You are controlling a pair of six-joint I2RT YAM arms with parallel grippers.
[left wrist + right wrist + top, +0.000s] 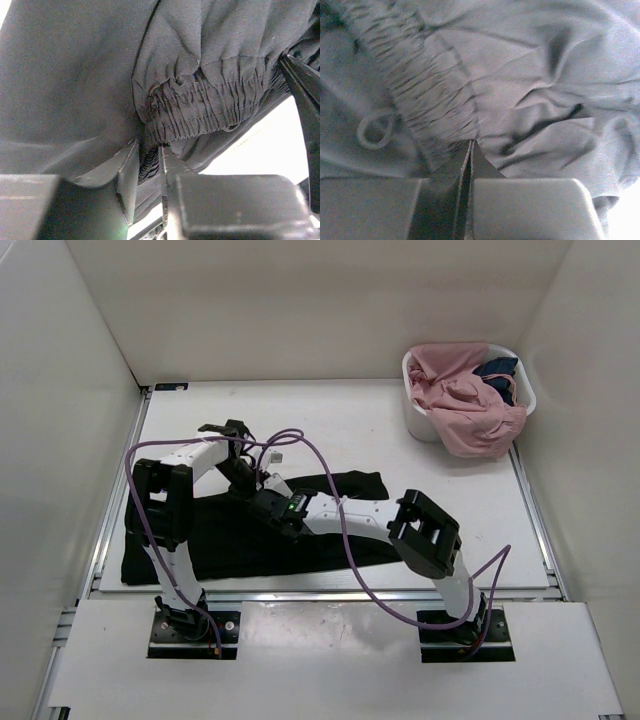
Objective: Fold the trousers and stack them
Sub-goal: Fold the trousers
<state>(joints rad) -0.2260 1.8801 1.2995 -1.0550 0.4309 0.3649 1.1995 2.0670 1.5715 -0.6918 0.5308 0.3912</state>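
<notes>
- The left fingers (129, 172) stand only a narrow slot apart, and a gathered, ribbed strip of black cloth is pinched in that slot.
- The cloth belongs to the plain black, soft matte long-legged trousers (250, 545). Their elastic waistband (200, 107) bunches just beyond the fingertips and hangs over them.
- The right fingers (481, 167) are pressed almost together, with only a thin dark line between them.
- Their tips sit against the trousers at the edge of the ruched waistband. I cannot tell whether a fold of cloth is caught between them.
- A small loop of cord (375, 131) lies on the fabric just left of the waistband in the right wrist view.
- From above, both arms reach over the same part of the garment, near the middle of its far edge.
- The trousers lie spread over the near half of the white table (350, 430), from its left side to past the centre.
- Purple cables (300, 445) loop above the arms.
- At the far right corner stands a white plastic basket (424, 426), well apart from the trousers. It holds a crumpled pink garment (465, 405) and a small dark blue garment (498, 372).
</notes>
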